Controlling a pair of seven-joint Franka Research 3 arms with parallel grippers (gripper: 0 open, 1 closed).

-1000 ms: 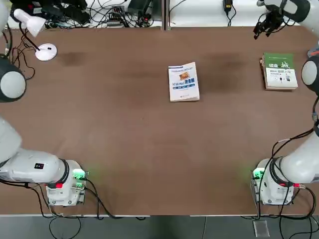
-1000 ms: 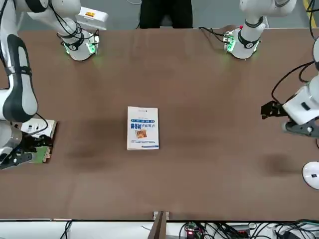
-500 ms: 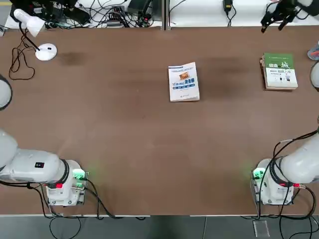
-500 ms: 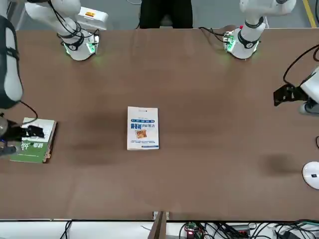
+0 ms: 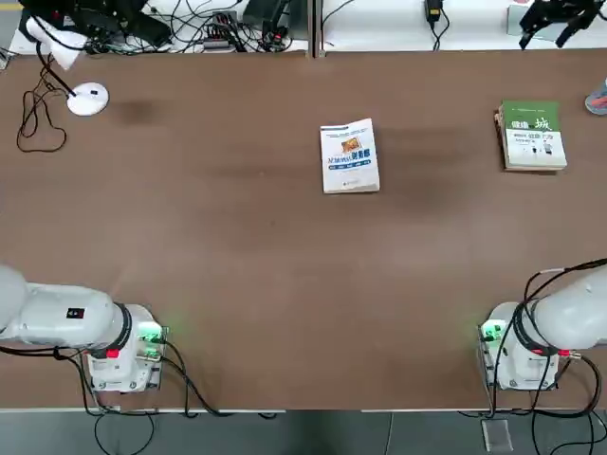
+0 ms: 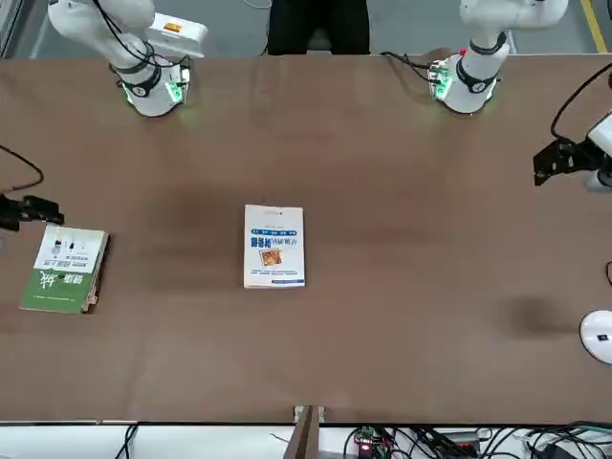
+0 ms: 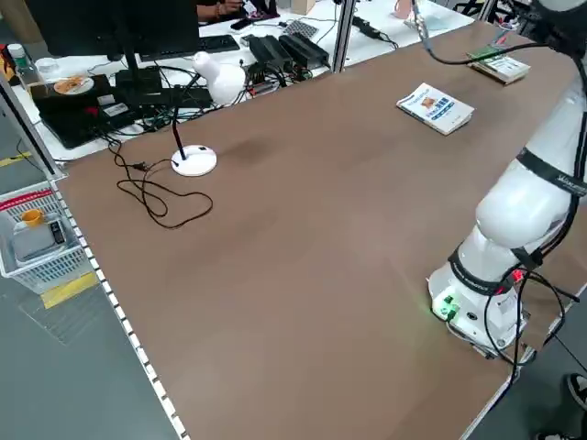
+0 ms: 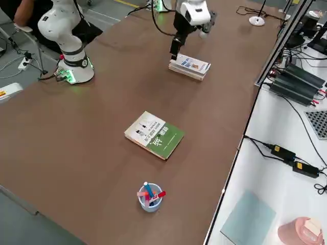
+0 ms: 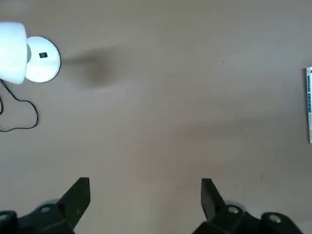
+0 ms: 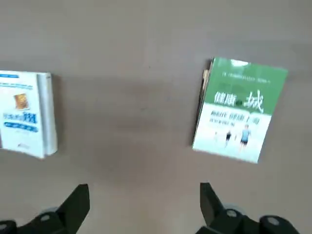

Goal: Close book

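The book (image 5: 350, 155) lay shut, cover up, mid-desk (image 5: 237, 246). Nothing remained but to withdraw cleanly, keeping both arms high and clear of it. Since a second earlier, the right claw (image 5: 552, 17) had lifted off the green book (image 5: 532, 136) toward the far edge, released; the left claw (image 9: 145, 204) also gaped empty.

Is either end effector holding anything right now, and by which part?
Nothing. Left end effector and right end effector are both open, clear of the closed book.
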